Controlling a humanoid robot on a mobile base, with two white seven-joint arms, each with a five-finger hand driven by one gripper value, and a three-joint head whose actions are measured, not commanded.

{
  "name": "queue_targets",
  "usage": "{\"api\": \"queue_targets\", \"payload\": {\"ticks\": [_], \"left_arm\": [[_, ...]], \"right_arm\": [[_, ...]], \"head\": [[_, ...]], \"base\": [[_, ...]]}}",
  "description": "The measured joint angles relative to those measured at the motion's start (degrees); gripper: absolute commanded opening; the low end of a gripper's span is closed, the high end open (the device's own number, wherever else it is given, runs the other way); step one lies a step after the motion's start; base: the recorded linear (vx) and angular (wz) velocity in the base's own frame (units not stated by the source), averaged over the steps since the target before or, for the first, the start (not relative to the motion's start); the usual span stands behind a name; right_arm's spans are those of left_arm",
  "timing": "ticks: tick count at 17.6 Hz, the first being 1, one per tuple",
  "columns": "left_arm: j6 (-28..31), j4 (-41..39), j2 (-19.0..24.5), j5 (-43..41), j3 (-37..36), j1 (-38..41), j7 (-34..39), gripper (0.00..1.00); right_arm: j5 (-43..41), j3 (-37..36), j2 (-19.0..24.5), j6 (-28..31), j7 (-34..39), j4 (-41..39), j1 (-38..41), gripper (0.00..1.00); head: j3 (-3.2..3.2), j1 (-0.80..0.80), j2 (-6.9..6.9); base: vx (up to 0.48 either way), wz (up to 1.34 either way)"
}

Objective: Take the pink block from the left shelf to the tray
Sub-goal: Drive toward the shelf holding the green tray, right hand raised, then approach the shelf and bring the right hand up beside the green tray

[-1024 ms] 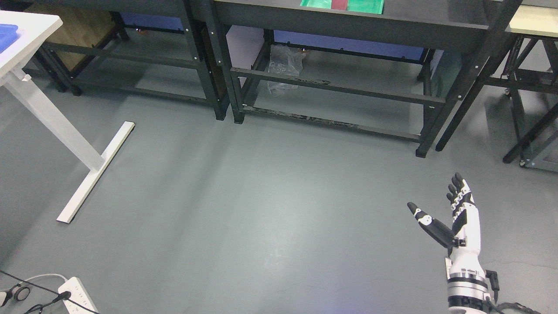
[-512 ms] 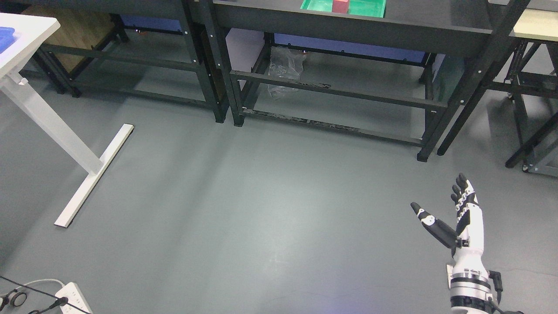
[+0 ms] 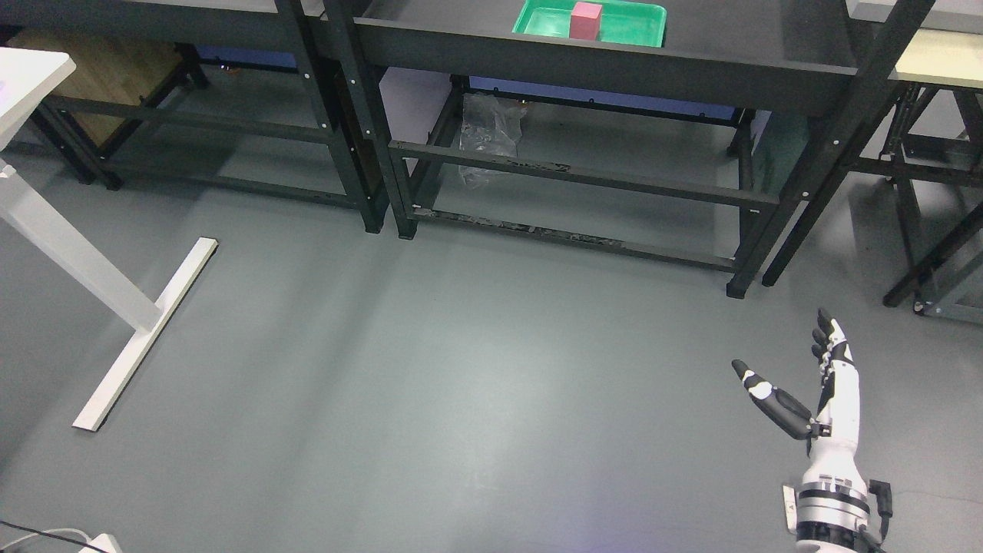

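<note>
A pink block (image 3: 586,20) stands upright in a green tray (image 3: 637,29) on the top of a dark metal shelf (image 3: 599,65) at the upper middle of the head view. My right hand (image 3: 791,361) is at the lower right, far below and in front of the shelf, over the floor. Its fingers are straight and its thumb is spread out to the left; it holds nothing. The left arm is out of view.
A second dark shelf (image 3: 192,123) stands to the left with a wooden box (image 3: 92,73) under it. A white table leg and foot (image 3: 130,338) are at the left. A crumpled plastic bag (image 3: 488,134) lies under the middle shelf. Grey floor (image 3: 461,384) fills the middle.
The whole picture has shifted: the camera has tilted up and turned, so the tray and block show more fully and the power strip has nearly left view. The right hand stays open.
</note>
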Motion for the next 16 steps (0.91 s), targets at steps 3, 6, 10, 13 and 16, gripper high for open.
{"api": "queue_targets", "payload": {"ticks": [3,6,10,13,16], "left_arm": [[0.0,0.0,0.0,0.0,0.0,0.0,0.0,1.0],[0.0,0.0,0.0,0.0,0.0,0.0,0.0,1.0],[0.0,0.0,0.0,0.0,0.0,0.0,0.0,1.0],[0.0,0.0,0.0,0.0,0.0,0.0,0.0,1.0],[0.0,0.0,0.0,0.0,0.0,0.0,0.0,1.0]], "right_arm": [[5.04,-0.03,-0.24,0.97,-2.07,-0.08,-0.01,0.98],[10.43,-0.09,-1.39,1.0,-2.5,-0.16,-0.34,0.98],[16.86,0.15,-2.93,0.63,-2.51,-0.21,-1.22,0.98],[21.74,1.13,-3.56,0.45,-4.83,-0.24,-1.87,1.0],[26.86,2.25,-3.8,0.72,-7.67,-0.29,-1.96,1.0]], "head": [[0.0,0.0,0.0],[0.0,0.0,0.0],[0.0,0.0,0.0],[0.0,0.0,0.0],[0.0,0.0,0.0]], "base": [[0.102,0.02],[0.063,0.17],[0.041,0.22],[0.045,0.21],[0.06,0.2]]}}
